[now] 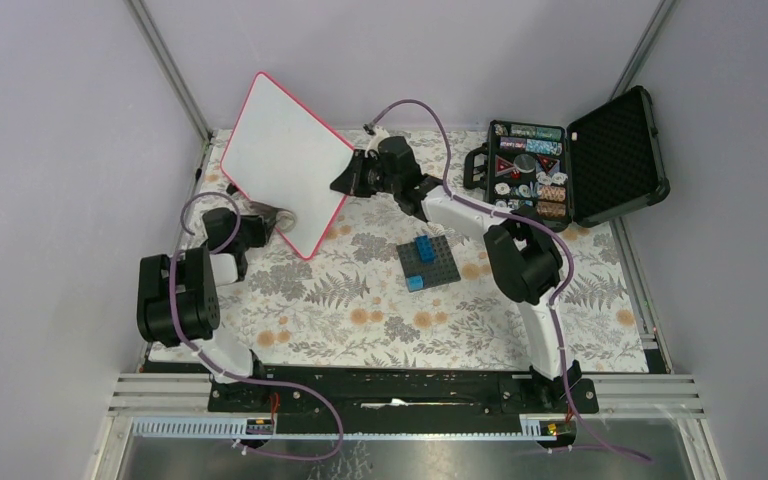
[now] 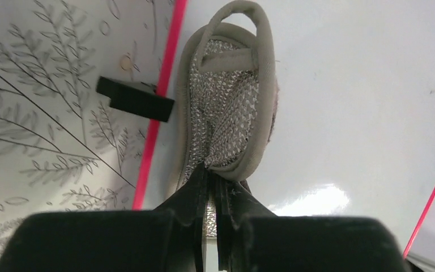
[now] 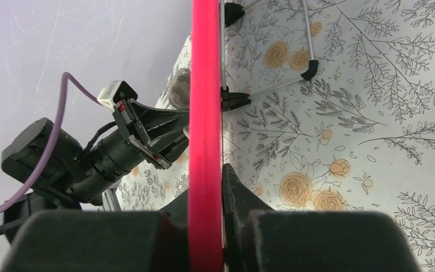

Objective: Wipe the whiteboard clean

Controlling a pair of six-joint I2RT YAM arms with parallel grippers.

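The whiteboard [image 1: 285, 160] is white with a red-pink frame and stands tilted on its lower edge at the back left. Its face [image 2: 351, 102] looks blank. My right gripper [image 1: 348, 178] is shut on its right edge, which runs as a pink bar [image 3: 205, 113] between the jaws. My left gripper [image 1: 260, 214] is shut on a grey mesh eraser pad [image 2: 229, 102] and presses it against the board near its lower left edge [image 2: 161, 107]. The pad also shows in the top view [image 1: 280, 214].
A dark brick baseplate [image 1: 430, 263] with blue bricks lies mid-table. An open black case [image 1: 570, 165] of small parts stands at the back right. The board's folding wire legs [image 3: 306, 51] rest on the floral tablecloth behind it. A black clip [image 2: 135, 99] sits by the frame.
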